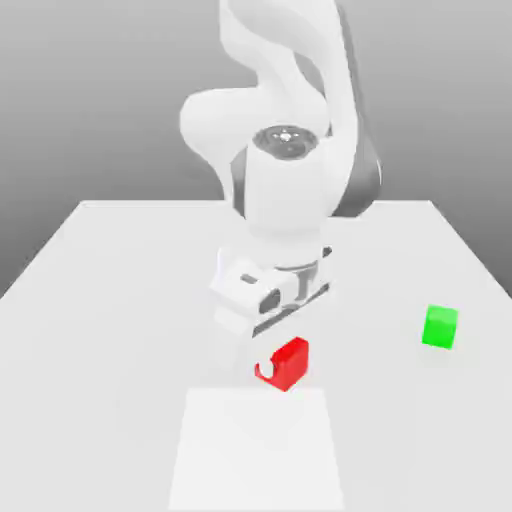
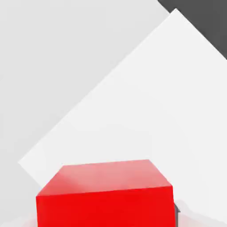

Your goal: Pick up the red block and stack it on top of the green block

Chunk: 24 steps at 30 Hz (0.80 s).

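Near the table's [image 1: 90, 300] middle, bent low from a tall white arm [image 1: 290, 130], gripper [image 1: 272, 362] tipped down over the red block [image 1: 287, 362]. One pale fingertip [image 1: 266, 362] hooked against the block's near-left face; opposite finger hidden, so grip not certain, though seemingly closed around the cube. Well apart at the exterior view's right, green block [image 1: 440, 327] resting alone. From the hand camera, red block [image 2: 106, 195] close up, above a lighter square patch [image 2: 146, 97].

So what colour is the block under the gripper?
Bright red block, plain faces; clearest in the hand view.
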### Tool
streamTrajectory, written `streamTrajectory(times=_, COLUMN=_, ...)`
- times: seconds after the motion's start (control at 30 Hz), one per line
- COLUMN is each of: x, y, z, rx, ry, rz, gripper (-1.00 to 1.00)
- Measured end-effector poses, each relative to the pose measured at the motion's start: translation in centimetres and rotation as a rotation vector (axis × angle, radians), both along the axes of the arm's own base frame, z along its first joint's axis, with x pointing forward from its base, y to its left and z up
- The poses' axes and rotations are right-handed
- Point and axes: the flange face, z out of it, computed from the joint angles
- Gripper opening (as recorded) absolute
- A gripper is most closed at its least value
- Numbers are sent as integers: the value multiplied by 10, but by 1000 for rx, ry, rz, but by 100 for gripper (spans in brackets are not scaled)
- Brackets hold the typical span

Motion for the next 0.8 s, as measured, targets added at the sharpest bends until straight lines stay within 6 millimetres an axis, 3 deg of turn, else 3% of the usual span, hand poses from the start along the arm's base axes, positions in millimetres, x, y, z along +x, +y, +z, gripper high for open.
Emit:
streamTrajectory(times=0.2, x=-54, y=112, z=12, rx=6, ry=-3, rz=517, gripper=-100)
streamTrajectory(times=0.4, x=-144, y=198, z=22, rx=-3, ry=-11, rz=1040, gripper=-100)
streamTrajectory(times=0.5, x=-182, y=222, z=15, rx=-12, ry=-15, rz=1229, gripper=-100)
streamTrajectory(times=0.67, x=-187, y=225, z=-28, rx=-15, ry=-17, rz=1258, gripper=-100)
streamTrajectory(times=0.7, x=-188, y=225, z=-36, rx=-14, ry=-17, rz=1259, gripper=100)
streamTrajectory(times=0.8, x=-188, y=225, z=-36, rx=-14, ry=-17, rz=1259, gripper=100)
